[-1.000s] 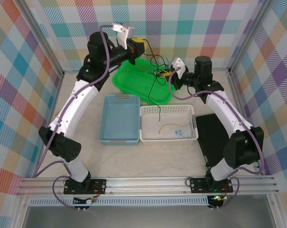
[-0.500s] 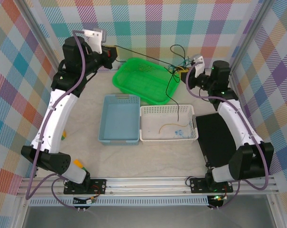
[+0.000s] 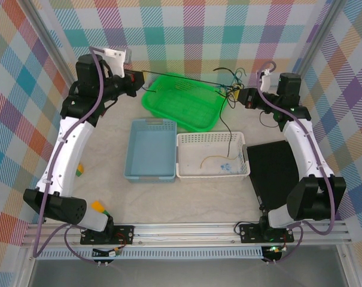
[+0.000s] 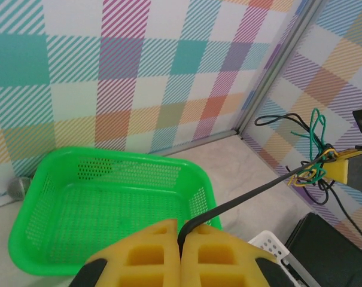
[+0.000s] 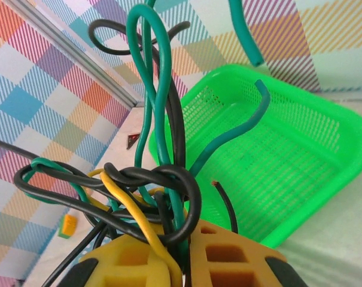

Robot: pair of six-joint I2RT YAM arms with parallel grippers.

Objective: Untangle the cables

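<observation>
**Table stock, near edge to far wall**

1. Rail [image 3: 186,230], at 6 o'clock: a metal bar that carries both arm bases. A bare strip of table [image 3: 186,203] runs along it from side to side.
2. Blue bin [image 3: 149,177], centre left: its pale floor shows from wall to wall.
3. White basket [image 3: 213,175], touching the blue bin at the bin's 3 o'clock. It holds the tan-yellow cable [image 3: 213,158], which lies in a loose curve, with small blue flecks at its right end.
4. Black mat [image 3: 270,173], flat on the table just beside the white basket at 3 o'clock.
5. Small yellow-green object [image 3: 79,172], on open table at 9 o'clock of the blue bin, near the left wall.
6. Green basket [image 3: 169,115], at 12 o'clock of the two bins and set at an angle. Its mesh floor is in plain sight.
7. Left fingers [image 4: 172,239], at 10 o'clock: pressed together on one end of the black cable [image 3: 186,82]. The cable runs taut in the air above the green basket's far rim.
8. Right fingers [image 5: 204,239], at 2 o'clock: clamped on the knot [image 3: 231,86], where the black cable, the green cable [image 5: 160,89] and a yellow strand [image 5: 130,206] loop together. A black tail hangs from the knot toward the white basket's far right part; whether it touches the basket cannot be told.
9. Edges: plaid walls [image 3: 186,36] close in the left, right and far sides of the table. Both sets of fingers are well in from the far corners.
</observation>
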